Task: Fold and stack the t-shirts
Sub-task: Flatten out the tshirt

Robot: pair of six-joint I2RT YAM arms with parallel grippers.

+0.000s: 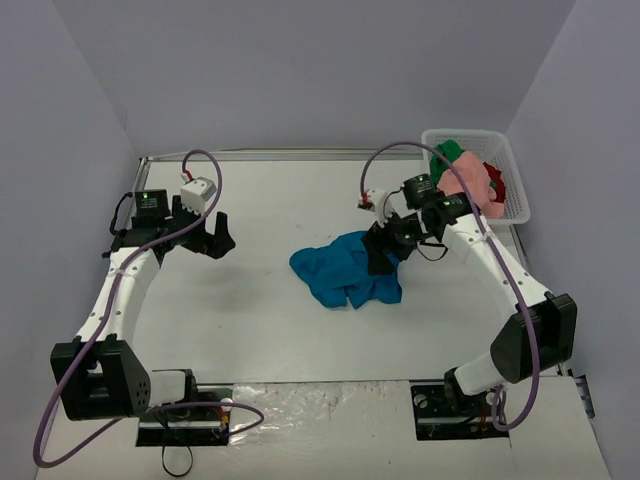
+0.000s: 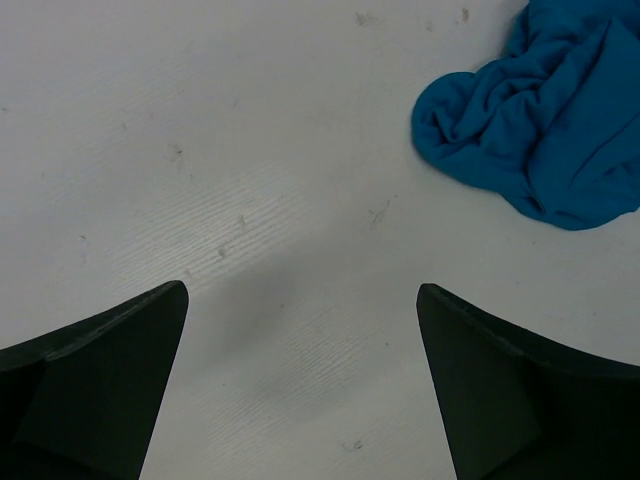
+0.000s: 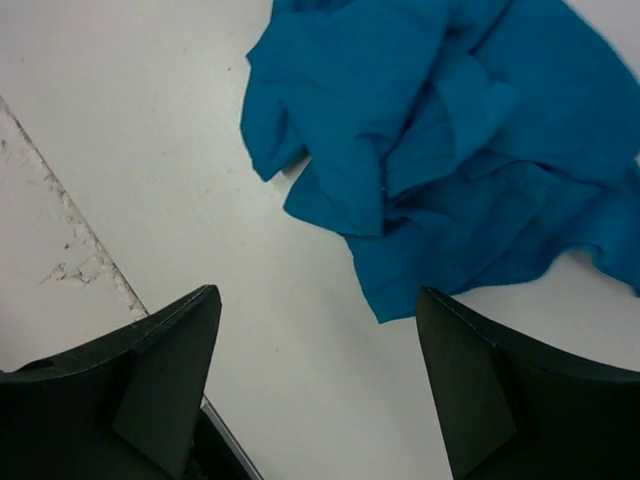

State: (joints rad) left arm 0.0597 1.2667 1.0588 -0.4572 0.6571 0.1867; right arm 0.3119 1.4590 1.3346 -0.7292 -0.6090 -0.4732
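A crumpled teal-blue t-shirt [image 1: 343,272] lies in a heap on the white table, a little right of centre. My right gripper [image 1: 383,256] hovers at its right edge. In the right wrist view that gripper [image 3: 318,292] is open over bare table with nothing between its fingers, and the teal-blue t-shirt [image 3: 450,150] lies just beyond the fingertips. My left gripper [image 1: 216,240] stands open well to the left. Its wrist view shows the left gripper [image 2: 302,287] over bare table and the teal-blue t-shirt [image 2: 545,120] at the upper right. Green [image 1: 447,158], pink [image 1: 468,186] and red [image 1: 495,181] t-shirts are bunched in a basket.
The white mesh basket [image 1: 466,132] stands at the back right corner, against the wall. Grey walls close in the table on three sides. A seam with chipped paint [image 3: 70,235] runs along the table's front edge.
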